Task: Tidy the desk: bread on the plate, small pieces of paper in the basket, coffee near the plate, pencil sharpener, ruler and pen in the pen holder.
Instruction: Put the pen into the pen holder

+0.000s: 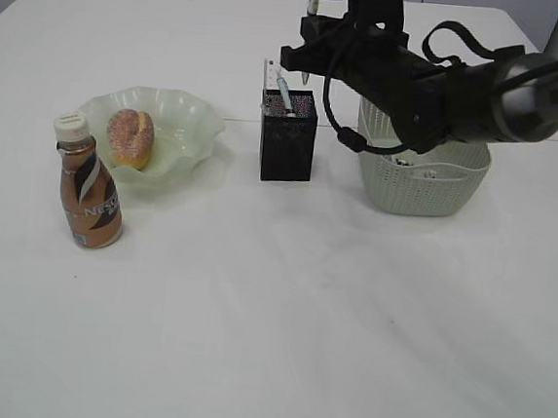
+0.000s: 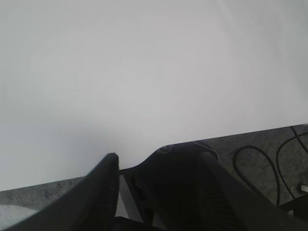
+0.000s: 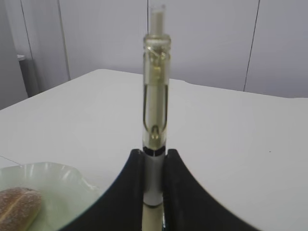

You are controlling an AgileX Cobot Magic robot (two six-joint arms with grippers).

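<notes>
On the desk [image 1: 269, 326], exterior view: the bread [image 1: 130, 137] lies in the wavy-rimmed plate [image 1: 191, 123] at left, with the coffee [image 1: 86, 190] standing upright just in front of the plate's left edge. At centre stands the pen holder [image 1: 287, 141], with the ruler [image 1: 268, 76] and 1 other slim item projecting from its top. To its right sits the basket [image 1: 427, 188]; small pieces show inside, too small to identify. The right arm reaches in from the right, above the basket, so that the right gripper [image 1: 310, 38] hangs over the pen holder. Right wrist view: the right gripper [image 3: 154, 178] is clamped on the pen [image 3: 155, 110], its 2 fingers [image 3: 132, 192] pressed against the lower barrel; the pen stands upright, clear-bodied with a white end at top. The plate and bread appear at lower left. Left wrist view: the left gripper [image 2: 159, 168] has its fingers [image 2: 103, 185] apart, holding nothing, above the near edge of the desk [image 2: 154, 72], with dark floor and cables beyond.
</notes>
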